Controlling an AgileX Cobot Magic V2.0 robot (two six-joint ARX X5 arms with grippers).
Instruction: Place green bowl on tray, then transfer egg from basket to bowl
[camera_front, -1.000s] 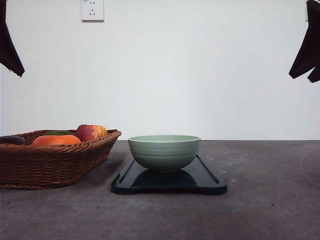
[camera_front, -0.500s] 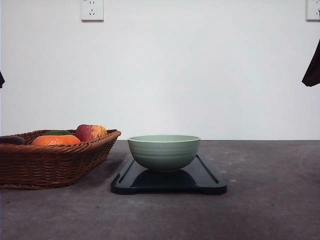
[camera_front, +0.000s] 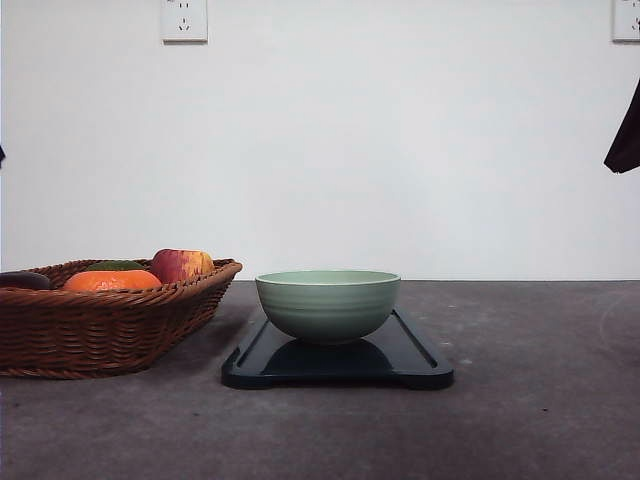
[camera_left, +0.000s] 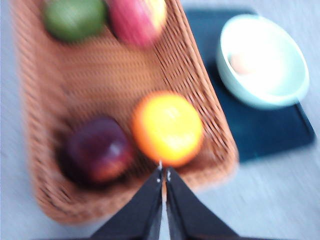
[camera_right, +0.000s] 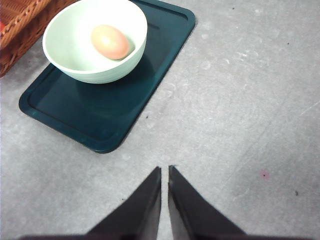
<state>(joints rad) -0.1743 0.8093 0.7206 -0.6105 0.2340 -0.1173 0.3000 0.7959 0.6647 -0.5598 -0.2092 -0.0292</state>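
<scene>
Egg (camera_right: 110, 42) lies inside the green bowl (camera_right: 95, 42), resting on the bowl's floor, off-centre toward one wall. In the blurred left wrist view a pale pinkish shape in the bowl matches it. From the front the bowl's wall hides the egg.

Green bowl (camera_front: 328, 305) stands upright on the tray (camera_front: 415, 358), roughly mid-tray as seen from the front. In the right wrist view it sits toward one end of the tray (camera_right: 100, 120), the other end bare.

Tray: flat on the grey table (camera_front: 530, 420), dark, low rim, just beside the basket (camera_front: 110, 325).

Basket contents, left wrist view (soft focus): orange (camera_left: 167, 129) near the rim closest to the camera, dark purple-red fruit (camera_left: 97, 150) beside it, red-yellow apple (camera_left: 136, 19) and a green fruit (camera_left: 74, 17) at the far end. Basket floor between the two pairs is bare weave. From the front, the orange (camera_front: 112, 281) and apple (camera_front: 182, 265) rise above the rim.

Left gripper (camera_left: 163, 175): fingers together, nothing between them, hanging above the basket's near rim.

Right gripper (camera_right: 164, 172): fingers together with only a thin slit, holding nothing, above bare table beside the tray.

White wall with two sockets (camera_front: 185, 20) behind.
</scene>
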